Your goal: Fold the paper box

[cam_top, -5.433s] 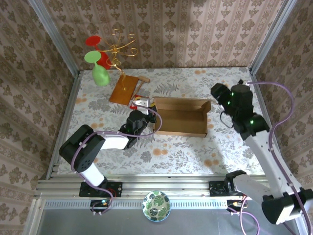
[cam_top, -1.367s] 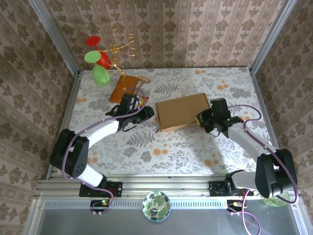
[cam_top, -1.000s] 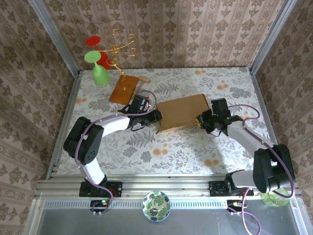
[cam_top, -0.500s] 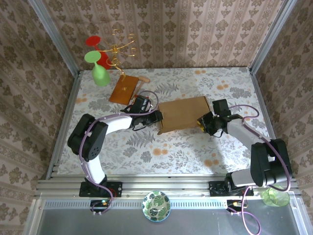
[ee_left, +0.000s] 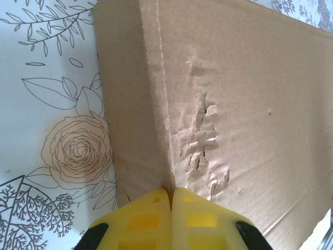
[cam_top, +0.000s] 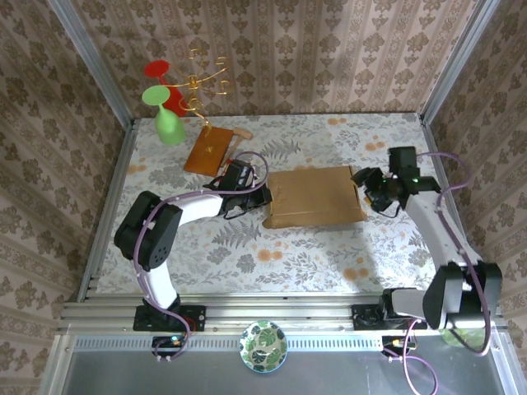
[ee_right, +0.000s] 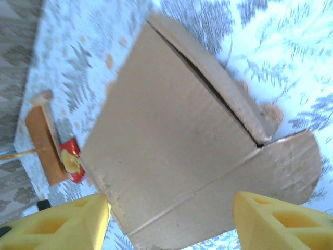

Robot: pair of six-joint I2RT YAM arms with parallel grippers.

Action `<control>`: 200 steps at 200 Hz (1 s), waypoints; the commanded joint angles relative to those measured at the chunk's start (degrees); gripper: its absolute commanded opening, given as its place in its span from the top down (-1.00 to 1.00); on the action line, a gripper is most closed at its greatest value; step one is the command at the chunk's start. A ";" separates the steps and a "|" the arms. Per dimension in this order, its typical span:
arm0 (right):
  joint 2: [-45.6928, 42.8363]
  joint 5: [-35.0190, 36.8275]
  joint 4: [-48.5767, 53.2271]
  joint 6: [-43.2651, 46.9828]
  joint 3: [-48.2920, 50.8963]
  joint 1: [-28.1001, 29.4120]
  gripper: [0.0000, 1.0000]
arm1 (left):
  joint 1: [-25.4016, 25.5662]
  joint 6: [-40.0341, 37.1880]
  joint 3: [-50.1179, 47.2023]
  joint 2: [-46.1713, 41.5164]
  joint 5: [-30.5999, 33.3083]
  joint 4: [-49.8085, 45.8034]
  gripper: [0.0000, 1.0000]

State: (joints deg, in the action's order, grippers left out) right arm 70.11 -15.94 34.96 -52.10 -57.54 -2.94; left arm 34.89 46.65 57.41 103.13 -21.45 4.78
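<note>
Two hands: left hand (ee_left: 170, 197) clenched at paper box (cam_top: 317, 196) left edge; right hand (cam_top: 366, 189) released beside right edge.

box (cam_top: 314, 197): plain brown cardboard
state: closed, lid creased, end flap sticking out
place: flat, mid-table

Lighting: bright, even, overhead. Shadows: soft and faint beside the paper box (cam_top: 317, 197). Top view: sharp. Right wrist view: blurred, with the surface (ee_right: 270, 31) washed bluish. Left wrist view: crisp.
</note>
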 commanded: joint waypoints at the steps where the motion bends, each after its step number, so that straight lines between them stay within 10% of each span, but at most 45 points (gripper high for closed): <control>1: -1.39 3.85 0.86 4.17 -0.42 -1.71 -0.36 | -0.43 -2.55 -1.77 0.24 1.41 -5.39 0.96; 89: 27.72 -26.75 -13.14 24.65 -4.94 -9.89 -0.48 | -3.99 -4.84 -3.88 0.29 -1.95 -3.02 1.00; 200: 26.53 -37.85 -31.16 16.57 3.99 -10.86 -0.54 | -5.36 -4.93 -3.94 1.20 -2.59 -2.18 1.00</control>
State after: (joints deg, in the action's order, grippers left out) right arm 99.20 -49.23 6.02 -34.11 -55.83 -13.50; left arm 29.80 43.44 55.24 102.37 -24.93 6.26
